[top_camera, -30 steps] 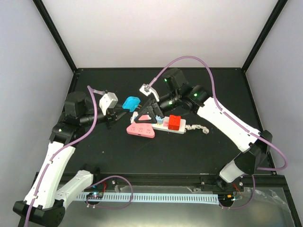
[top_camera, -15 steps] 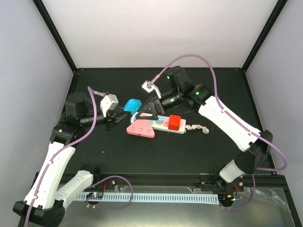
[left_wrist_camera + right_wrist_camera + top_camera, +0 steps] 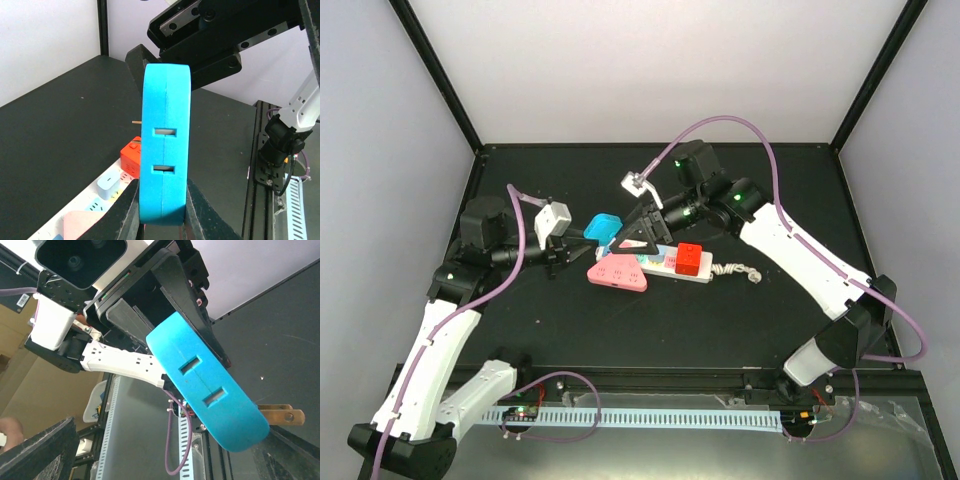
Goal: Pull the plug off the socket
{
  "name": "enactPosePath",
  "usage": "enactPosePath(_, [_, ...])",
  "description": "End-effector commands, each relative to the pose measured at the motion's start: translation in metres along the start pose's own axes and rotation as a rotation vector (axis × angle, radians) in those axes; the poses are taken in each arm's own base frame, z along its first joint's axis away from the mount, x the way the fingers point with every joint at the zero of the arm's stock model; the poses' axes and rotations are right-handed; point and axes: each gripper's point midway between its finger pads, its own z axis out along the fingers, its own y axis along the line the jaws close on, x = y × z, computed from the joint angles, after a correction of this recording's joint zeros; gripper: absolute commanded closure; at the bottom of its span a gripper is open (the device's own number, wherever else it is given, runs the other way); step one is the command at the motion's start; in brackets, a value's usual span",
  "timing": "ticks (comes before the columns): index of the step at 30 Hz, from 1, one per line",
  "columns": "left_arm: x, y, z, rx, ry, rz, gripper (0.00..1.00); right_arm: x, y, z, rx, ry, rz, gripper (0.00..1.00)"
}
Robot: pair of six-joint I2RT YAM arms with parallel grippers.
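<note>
The socket [image 3: 658, 264], a white power strip with pastel outlets, lies mid-table with a red cube plug [image 3: 690, 258] and a pink triangular plug [image 3: 618, 272] in it. My left gripper [image 3: 588, 232] is shut on a blue plug [image 3: 602, 226] and holds it in the air, clear of the strip's left end. In the left wrist view the blue plug [image 3: 165, 145] stands between my fingers [image 3: 127, 210], with the socket [image 3: 87, 202] below. My right gripper [image 3: 636, 236] is open just right of the blue plug [image 3: 210, 385], whose brass prongs [image 3: 280, 415] show.
A small pale blue adapter [image 3: 109, 183] sits in the strip beside the red cube [image 3: 131, 154]. The strip's twisted white cord [image 3: 740, 270] trails right. Black frame posts and white walls close the table at the back and sides.
My left gripper has carried the blue plug slightly right and down toward the right gripper. My right gripper has barely moved and still faces the plug.
</note>
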Motion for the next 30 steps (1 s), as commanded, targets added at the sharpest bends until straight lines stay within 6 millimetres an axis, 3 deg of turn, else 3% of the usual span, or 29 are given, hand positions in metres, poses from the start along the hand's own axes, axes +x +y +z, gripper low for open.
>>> enactPosePath(1, [0.001,-0.003,0.003,0.028,0.0,-0.008,0.99,0.001,0.034,-0.007,-0.119,-0.007,-0.104,0.05])
enactPosePath(14, [0.007,-0.011,0.008,0.098,0.015,-0.031,0.99,0.003,0.038,-0.008,-0.137,-0.006,-0.136,0.06])
enactPosePath(21, [0.012,0.003,0.013,0.047,0.031,-0.054,0.98,0.006,0.048,-0.011,-0.174,-0.004,-0.15,0.06])
enactPosePath(30, [0.018,0.006,0.019,0.062,0.041,-0.11,0.98,0.01,0.055,-0.012,-0.222,0.002,-0.148,0.07])
